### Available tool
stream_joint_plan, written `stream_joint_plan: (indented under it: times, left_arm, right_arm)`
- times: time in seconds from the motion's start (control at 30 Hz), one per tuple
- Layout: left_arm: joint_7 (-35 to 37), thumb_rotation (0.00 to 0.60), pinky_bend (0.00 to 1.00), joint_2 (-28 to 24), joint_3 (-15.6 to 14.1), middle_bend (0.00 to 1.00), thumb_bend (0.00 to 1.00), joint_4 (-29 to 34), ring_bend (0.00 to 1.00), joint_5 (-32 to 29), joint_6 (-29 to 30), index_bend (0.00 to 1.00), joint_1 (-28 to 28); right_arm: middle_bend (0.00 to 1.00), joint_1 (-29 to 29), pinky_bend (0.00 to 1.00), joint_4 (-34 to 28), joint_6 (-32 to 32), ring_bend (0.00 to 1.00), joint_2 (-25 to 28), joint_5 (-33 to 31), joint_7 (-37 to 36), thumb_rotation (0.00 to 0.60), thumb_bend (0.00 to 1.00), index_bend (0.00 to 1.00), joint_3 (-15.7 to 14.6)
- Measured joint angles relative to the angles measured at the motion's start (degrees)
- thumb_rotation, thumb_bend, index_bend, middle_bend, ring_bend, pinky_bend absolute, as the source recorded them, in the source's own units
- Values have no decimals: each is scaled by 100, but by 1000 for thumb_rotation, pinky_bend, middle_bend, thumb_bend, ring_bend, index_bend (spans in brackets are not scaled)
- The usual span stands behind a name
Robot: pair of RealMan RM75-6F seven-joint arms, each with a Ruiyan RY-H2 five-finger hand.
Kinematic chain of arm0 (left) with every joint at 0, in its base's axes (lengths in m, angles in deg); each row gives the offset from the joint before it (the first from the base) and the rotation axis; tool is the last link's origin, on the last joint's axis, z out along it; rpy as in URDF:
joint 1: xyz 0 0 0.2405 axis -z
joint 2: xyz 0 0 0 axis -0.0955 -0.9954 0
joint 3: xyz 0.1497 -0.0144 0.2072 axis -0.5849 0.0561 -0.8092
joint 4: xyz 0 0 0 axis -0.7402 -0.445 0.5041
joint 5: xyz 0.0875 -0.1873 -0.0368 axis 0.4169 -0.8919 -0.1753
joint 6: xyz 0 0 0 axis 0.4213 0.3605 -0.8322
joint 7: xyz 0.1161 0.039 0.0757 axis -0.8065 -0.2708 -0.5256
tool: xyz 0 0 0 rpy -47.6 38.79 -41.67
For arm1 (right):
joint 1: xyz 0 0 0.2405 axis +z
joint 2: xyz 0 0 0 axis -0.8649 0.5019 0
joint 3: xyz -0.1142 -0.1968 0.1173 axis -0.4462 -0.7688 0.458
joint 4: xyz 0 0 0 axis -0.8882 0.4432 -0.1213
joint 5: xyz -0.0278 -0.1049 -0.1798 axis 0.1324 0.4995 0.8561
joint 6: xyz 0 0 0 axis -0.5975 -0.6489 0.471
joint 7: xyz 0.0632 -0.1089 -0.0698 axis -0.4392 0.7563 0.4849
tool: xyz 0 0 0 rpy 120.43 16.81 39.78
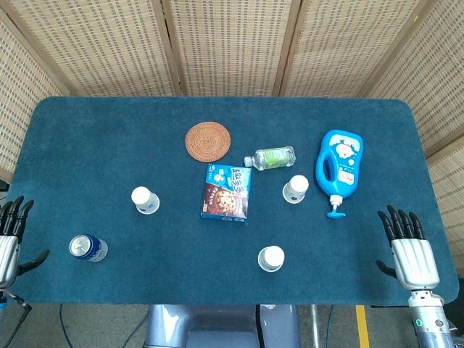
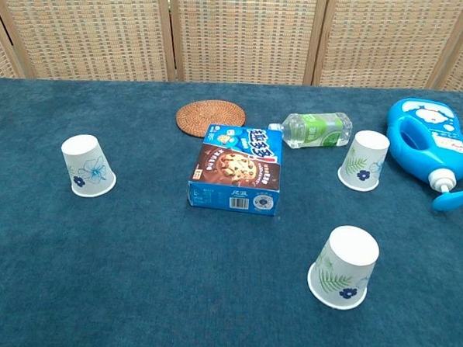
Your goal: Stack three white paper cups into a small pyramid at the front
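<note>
Head view shows you both robot hands, left [image 1: 10, 235] and right [image 1: 411, 250], fingers spread and empty at the blue felt surface's [image 1: 145, 130] near corners, three upside-down white floral paper cups [image 2: 88, 166] [image 2: 363, 160] [image 2: 343, 267] standing well apart.

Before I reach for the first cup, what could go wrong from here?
1. The three white paper cups sit upside down and far apart: left, right, front. Light and tapered, they may tip or crush in a grip.
2. The right cup stands close to the lying clear plastic bottle and blue detergent jug; the right hand could knock them.
3. The blue cookie box lies between the cups.
</note>
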State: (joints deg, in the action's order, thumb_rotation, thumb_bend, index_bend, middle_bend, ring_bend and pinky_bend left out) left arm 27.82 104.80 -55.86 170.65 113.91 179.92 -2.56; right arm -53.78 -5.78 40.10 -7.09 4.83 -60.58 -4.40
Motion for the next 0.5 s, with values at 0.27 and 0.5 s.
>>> stream_joint_plan:
  times: [0.27,0.5]
  left_arm:
    - [-38,600,4,0,-12,0,191,3,0,18,-4,0,5]
    - [4,600,4,-18,-8,0,193,14,0,11,-54,0,34]
  right_arm:
    - [0,2,69,16,-1,0,-8,10,9,600,129,24,-11]
    - [0,-12,68,11,-1,0,-8,-10,47,600,129,24,-22]
